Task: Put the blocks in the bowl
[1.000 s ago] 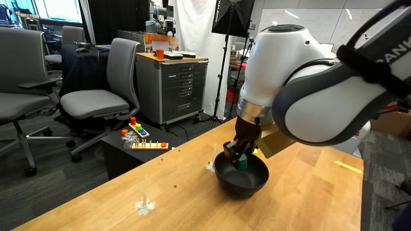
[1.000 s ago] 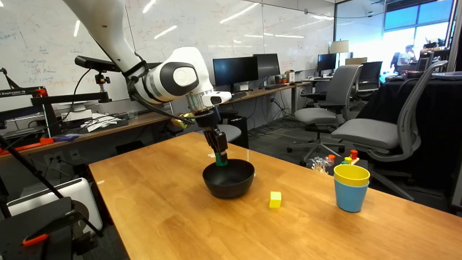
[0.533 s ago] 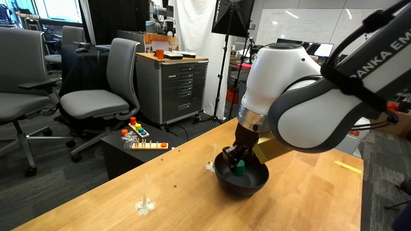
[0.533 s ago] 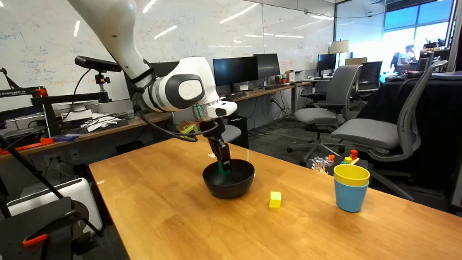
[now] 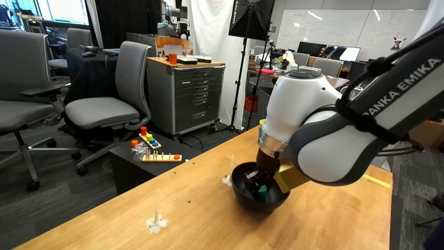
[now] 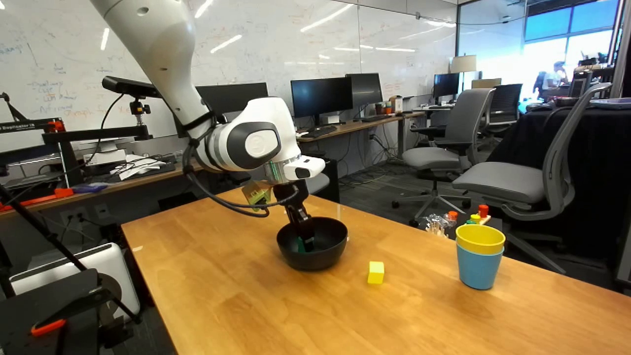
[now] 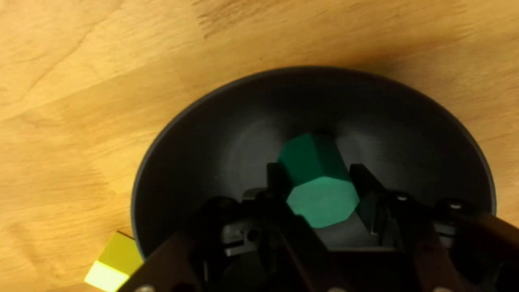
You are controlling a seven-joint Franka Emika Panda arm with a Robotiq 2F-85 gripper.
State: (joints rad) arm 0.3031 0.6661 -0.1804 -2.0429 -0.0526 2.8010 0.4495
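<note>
The black bowl [image 5: 255,206] stands on the wooden table and also shows in an exterior view [image 6: 310,260] and the wrist view [image 7: 190,134]. My gripper [image 7: 319,174] reaches down inside the bowl. Its fingers press on both sides of a green many-sided block [image 7: 322,202], which is tilted and low in the bowl. The green block also shows in both exterior views [image 5: 262,193] [image 6: 300,245]; whether it touches the bowl's floor I cannot tell. A small yellow block [image 6: 375,272] lies on the table beside the bowl, and also in the wrist view [image 7: 114,261].
A yellow cup [image 6: 480,239] sits in a blue cup [image 6: 477,268] further along the table. Two thin clear sticks [image 5: 156,208] [image 5: 232,166] stand taped to the table near its edge. A black stand [image 5: 121,166] with toy pieces is beside the table.
My arm and gripper have moved down, carrying the green block from near the bowl's rim to deep inside the bowl. The bowl and the yellow block have not moved.
</note>
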